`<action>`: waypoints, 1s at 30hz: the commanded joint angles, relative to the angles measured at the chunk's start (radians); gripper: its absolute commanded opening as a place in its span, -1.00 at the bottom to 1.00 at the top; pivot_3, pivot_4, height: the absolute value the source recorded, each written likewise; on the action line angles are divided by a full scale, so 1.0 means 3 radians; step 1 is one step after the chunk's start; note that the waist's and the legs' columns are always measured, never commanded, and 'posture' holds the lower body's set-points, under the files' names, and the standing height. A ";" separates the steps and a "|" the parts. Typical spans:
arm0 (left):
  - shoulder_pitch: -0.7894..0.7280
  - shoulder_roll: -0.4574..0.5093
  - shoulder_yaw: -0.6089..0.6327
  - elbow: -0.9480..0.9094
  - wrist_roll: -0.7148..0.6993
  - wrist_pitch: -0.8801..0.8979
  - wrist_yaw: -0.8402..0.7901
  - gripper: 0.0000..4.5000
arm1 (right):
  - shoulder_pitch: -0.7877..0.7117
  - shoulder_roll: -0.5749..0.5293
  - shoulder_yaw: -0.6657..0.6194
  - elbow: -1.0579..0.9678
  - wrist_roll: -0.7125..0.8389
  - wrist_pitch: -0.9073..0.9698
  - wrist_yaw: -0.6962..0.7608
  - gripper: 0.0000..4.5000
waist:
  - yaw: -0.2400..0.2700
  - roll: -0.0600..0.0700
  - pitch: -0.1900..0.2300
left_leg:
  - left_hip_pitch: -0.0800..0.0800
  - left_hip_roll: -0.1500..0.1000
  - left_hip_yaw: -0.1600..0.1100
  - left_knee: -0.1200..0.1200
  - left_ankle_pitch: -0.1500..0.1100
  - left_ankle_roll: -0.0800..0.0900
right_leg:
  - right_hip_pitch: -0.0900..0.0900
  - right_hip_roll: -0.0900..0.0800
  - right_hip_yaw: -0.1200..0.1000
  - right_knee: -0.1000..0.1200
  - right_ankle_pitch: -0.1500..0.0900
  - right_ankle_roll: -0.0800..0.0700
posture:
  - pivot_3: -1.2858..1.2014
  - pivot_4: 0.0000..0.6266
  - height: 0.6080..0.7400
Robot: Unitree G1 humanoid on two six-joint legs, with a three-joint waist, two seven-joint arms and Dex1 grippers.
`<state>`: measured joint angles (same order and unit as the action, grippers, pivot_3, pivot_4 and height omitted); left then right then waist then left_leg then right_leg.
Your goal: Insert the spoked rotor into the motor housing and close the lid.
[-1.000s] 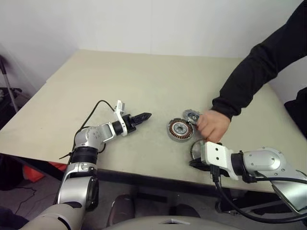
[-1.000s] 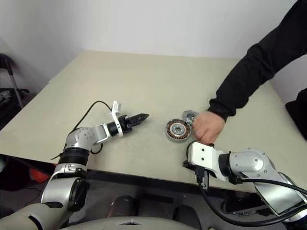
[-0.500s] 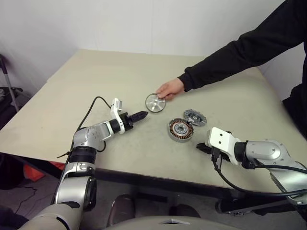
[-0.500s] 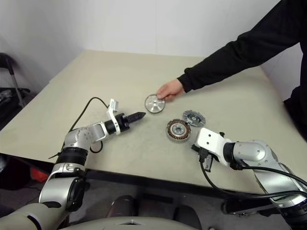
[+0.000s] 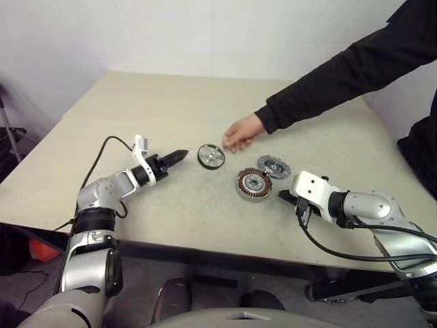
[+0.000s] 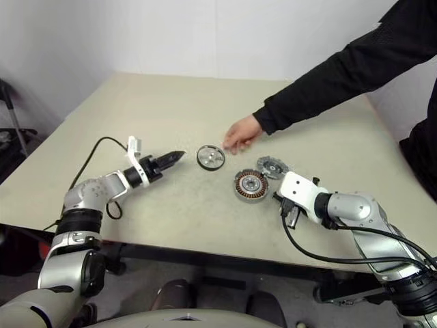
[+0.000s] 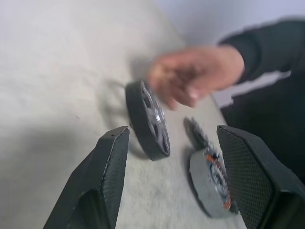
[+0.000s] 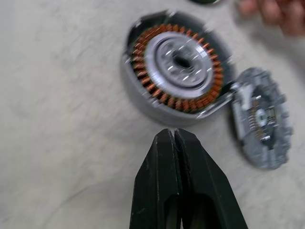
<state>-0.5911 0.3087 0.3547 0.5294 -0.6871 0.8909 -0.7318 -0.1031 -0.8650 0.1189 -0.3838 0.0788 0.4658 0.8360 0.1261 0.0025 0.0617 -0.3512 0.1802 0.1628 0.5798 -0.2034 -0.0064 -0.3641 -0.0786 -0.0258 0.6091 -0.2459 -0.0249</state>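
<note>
Change of layout on worktop [image 5: 171, 102]: spoked rotor [image 5: 211, 156], at the housing's near right a second earlier, now set down flat to the far left of the motor housing [image 5: 253, 184], well apart from it. Person's hand [image 5: 239, 132], a second before right beside the housing's right edge, since shifted to the far side of the housing and held just beside the rotor, seemingly no longer touching it. Housing itself unmoved, lying open-side up with its copper windings and silver hub showing, nothing seated inside. Grey toothed lid [image 5: 273, 166] lay touching or almost touching the housing's far right edge.

Judged meaning for the task: all three parts now laid out and within reach, so the insertion could begin once the hand cleared; nothing yet assembled.

Left claw [image 5: 179, 154] swung away leftward from the housing and pointed level at the rotor from its left, fingers spread wide apart, gripping nothing, tips near the rotor but short of contact. Right claw [image 8: 174, 138] brought forward toward the housing's near right side, fingers pressed fully together, empty, tips just short of the housing's rim and touching nothing.
</note>
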 commanded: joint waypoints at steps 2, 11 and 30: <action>-0.0146 -0.0172 0.0206 0.0172 -0.0161 0.0083 0.0255 0.38 | -0.0251 0.0096 0.0019 0.0155 -0.0133 -0.0032 -0.0126 -0.99 | 0.0003 0.0000 0.0000 | 0.0000 0.0000 0.0000 0.0002 0.0000 0.0000 | 0.0000 0.0000 0.0000 0.0001 0.0001 -0.0002 | 0.03 -1.00 1.00; -0.0344 -0.0563 0.0329 0.0608 -0.0156 -0.0060 0.0612 0.38 | -0.0354 0.0173 -0.0011 0.0153 -0.0181 -0.0002 -0.0162 -0.99 | -0.0007 -0.0001 0.0001 | -0.0005 -0.0002 0.0000 0.0004 0.0000 0.0001 | -0.0002 -0.0002 -0.0001 0.0000 0.0002 -0.0002 | 0.03 -1.00 1.00; -0.0766 -0.0717 0.0448 0.1570 -0.0020 -0.0519 0.0755 -0.01 | -0.0456 0.0271 0.0010 0.0166 -0.0229 0.0056 -0.0287 -1.00 | 0.0009 -0.0001 0.0001 | 0.0001 -0.0006 -0.0001 0.0005 -0.0001 0.0002 | 0.0006 -0.0007 -0.0001 0.0000 0.0002 -0.0002 | 0.03 -1.00 1.00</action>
<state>-0.7976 0.1014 0.4951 0.9837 -0.6996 0.7295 -0.4904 -0.2208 -0.7865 0.1333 -0.3175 0.0176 0.4884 0.7599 0.1290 0.0022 0.0619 -0.3508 0.1783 0.1625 0.5813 -0.2037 -0.0057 -0.3624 -0.0808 -0.0261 0.6091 -0.2452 -0.0254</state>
